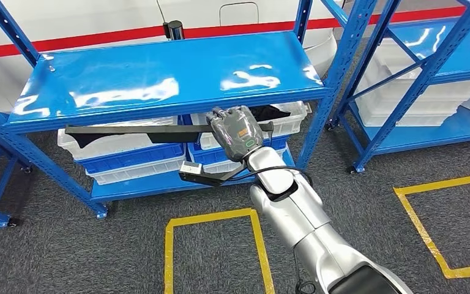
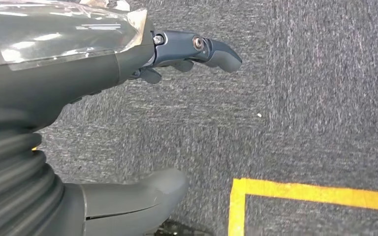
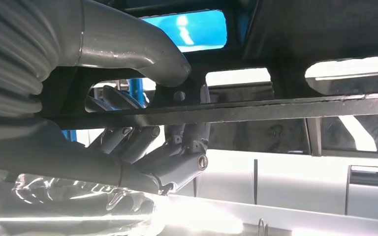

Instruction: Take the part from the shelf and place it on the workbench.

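One long black part (image 1: 134,130) is what we hold right now. Our right hand (image 1: 237,131) is closed around it, just under the front edge of the blue shelf (image 1: 159,79). In the right wrist view we see our thumb (image 3: 142,54) on one side of the part's thin bar (image 3: 256,110) and our fingers (image 3: 177,152) curled on the other side, so the hand is clamped on the part.

Most of the part sticks out far to the left of our hand, along the shelf edge and above the white bins (image 1: 122,150) on the lower level. We hold it near one end, not in the middle. It is not on the workbench yet, and we cannot see a workbench.

Our left hand (image 2: 128,113) hangs down over the grey carpet (image 2: 300,98), near a yellow line (image 2: 315,194). Its fingers (image 2: 202,49) and thumb are apart and it holds nothing.

We think a few things could go wrong. The long end is heavy and far from our hand, so it could tip down and twist in our grip. If we pull back too fast, the far end could bump the shelf edge, a blue post (image 1: 0,131) or a bin. If we turn while it is still under the shelf, it could catch and slip out. We should draw it straight out and keep it level.
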Robot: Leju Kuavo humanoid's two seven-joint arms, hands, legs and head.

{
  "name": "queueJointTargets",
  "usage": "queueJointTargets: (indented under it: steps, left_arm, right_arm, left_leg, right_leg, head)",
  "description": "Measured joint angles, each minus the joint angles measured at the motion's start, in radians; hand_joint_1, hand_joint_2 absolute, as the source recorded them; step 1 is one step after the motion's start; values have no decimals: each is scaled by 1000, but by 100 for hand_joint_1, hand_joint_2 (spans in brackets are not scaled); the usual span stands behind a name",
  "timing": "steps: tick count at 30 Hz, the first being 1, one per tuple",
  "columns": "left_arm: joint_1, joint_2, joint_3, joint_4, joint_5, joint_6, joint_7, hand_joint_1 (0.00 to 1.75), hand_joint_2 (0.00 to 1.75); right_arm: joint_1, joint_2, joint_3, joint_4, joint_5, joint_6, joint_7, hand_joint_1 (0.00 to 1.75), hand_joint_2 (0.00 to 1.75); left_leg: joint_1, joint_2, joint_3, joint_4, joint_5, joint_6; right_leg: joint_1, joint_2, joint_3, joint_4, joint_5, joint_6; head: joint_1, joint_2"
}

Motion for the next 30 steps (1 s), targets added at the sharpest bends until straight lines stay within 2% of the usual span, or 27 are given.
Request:
queueJointTargets:
  steps: [1,3,4,5,6,7,8,9,10,11,14,15,16,17,19,20,21,22,24,25,26,28,30]
  left_arm:
    - [0,1,0,0,0,0,0,0,175]
    - [1,1,1,0,0,0,0,0,175]
    - [2,2,2,0,0,0,0,0,175]
    - [3,2,2,0,0,0,0,0,175]
    - [3,2,4,0,0,0,0,0,175]
    - [3,2,5,0,0,0,0,0,175]
    - [2,3,5,0,0,0,0,0,175]
    - [2,3,6,0,0,0,0,0,175]
    - [2,3,6,0,0,0,0,0,175]
    - [1,3,6,0,0,0,-1,0,175]
    - [2,3,6,0,0,0,-1,0,175]
    - [1,2,6,0,0,0,-1,0,175]
    - [1,2,6,0,-1,0,-1,0,175]
    - [1,2,6,0,-2,0,-1,0,175]
    - [1,2,7,0,-6,-2,-1,0,175]
    - [1,2,7,0,-7,-2,0,0,175]
    - [1,2,7,0,-8,-3,1,0,175]
    - [1,2,7,0,-8,-4,2,0,175]
    - [0,2,8,0,-9,-4,5,0,175]
    - [0,2,9,0,-9,-4,8,0,175]
    - [0,3,9,0,-9,-4,9,0,175]
    - [0,4,9,0,-9,-4,11,0,175]
    - [0,6,10,0,-9,-4,11,0,175]
  right_arm:
    - [0,0,0,-2,0,0,0,171,175]
    - [1,0,0,-5,0,0,0,171,175]
    - [3,-1,0,-5,0,1,0,171,175]
    - [5,-1,0,-5,0,1,0,171,175]
    - [7,-1,0,-5,0,1,0,171,175]
    - [8,-1,0,-5,0,2,-1,171,175]
    - [8,-1,0,-6,0,2,-1,171,175]
    - [8,-1,0,-8,0,2,-1,171,175]
    - [7,-1,0,-10,0,2,-1,171,175]
    - [7,-1,0,-12,0,2,-1,171,175]
    - [7,-1,0,-14,0,2,-2,171,175]
    - [6,-1,0,-15,0,2,-2,171,175]
    - [6,-2,-1,-15,-4,2,-7,171,175]
    - [6,-4,-1,-16,-14,3,-17,171,175]
    - [9,-8,-1,-20,-54,14,-53,171,175]
    - [12,-12,-1,-23,-76,21,-70,171,175]
    - [13,-16,-1,-28,-94,28,-83,171,175]
    - [14,-20,-2,-34,-104,33,-89,171,175]
    - [7,-27,-7,-45,-113,40,-92,171,175]
    - [1,-31,-11,-51,-117,43,-92,171,175]
    - [-5,-34,-15,-55,-121,45,-92,171,175]
    - [-15,-41,-21,-61,-126,51,-92,171,175]
    - [-18,-48,-24,-64,-130,56,-92,171,175]
  left_leg:
    - [4,0,-18,40,-31,-6]
    - [10,0,-68,170,-110,-20]
    - [14,0,-88,227,-136,-25]
    - [17,0,-93,256,-146,-29]
    - [20,0,-77,243,-136,-32]
    - [24,1,-41,191,-112,-34]
    - [27,1,5,117,-87,-34]
    - [26,1,44,52,-67,-32]
    - [25,0,68,8,-56,-27]
    - [21,0,77,-12,-53,-21]
    - [16,1,71,-20,-39,4]
    - [16,2,69,-26,-31,14]
    - [17,4,67,-32,-23,24]
    - [17,6,62,-35,-16,31]
    - [13,6,47,-35,-5,37]
    - [13,6,39,-34,1,37]
    - [12,5,32,-34,6,35]
    - [12,5,27,-33,11,33]
    - [10,3,19,-29,18,26]
    - [9,3,15,-26,21,21]
    - [7,3,12,-24,24,16]
    - [7,3,8,-25,33,3]
    - [12,3,-2,-13,23,-8]
  right_leg:
    - [-5,-1,-4,-2,7,-6]
    - [-3,-2,-17,-2,17,-11]
    - [-3,-2,-23,-1,21,-10]
    - [-3,-2,-29,0,24,-9]
    - [-3,-2,-33,2,27,-7]
    - [-4,-2,-37,4,30,-5]
    - [-4,-1,-41,8,31,-4]
    - [-1,-1,-45,11,33,-1]
    - [2,-1,-49,13,36,3]
    - [4,-1,-52,14,38,9]
    - [5,-1,-61,11,46,29]
    - [5,-1,-69,25,35,31]
    - [6,-1,-86,62,12,30]
    - [4,0,-112,120,-22,26]
    - [2,0,-167,261,-89,21]
    - [1,0,-178,302,-106,23]
    - [1,0,-169,303,-107,29]
    - [1,0,-139,262,-94,36]
    - [1,0,-47,111,-54,43]
    - [3,0,-14,51,-38,42]
    - [4,0,4,17,-29,38]
    - [8,2,5,9,-19,26]
    - [-1,1,1,8,-6,12]
  head:
    - [-2,0]
    - [-5,0]
    - [-6,0]
    - [-6,0]
    - [-6,0]
    - [-6,0]
    - [-6,0]
    - [-6,0]
    - [-6,0]
    - [-5,0]
    - [-3,0]
    - [-1,0]
    - [0,0]
    - [2,0]
    - [4,0]
    - [4,0]
    - [4,0]
    - [5,0]
    - [6,0]
    - [6,0]
    - [5,0]
    - [4,0]
    - [4,0]
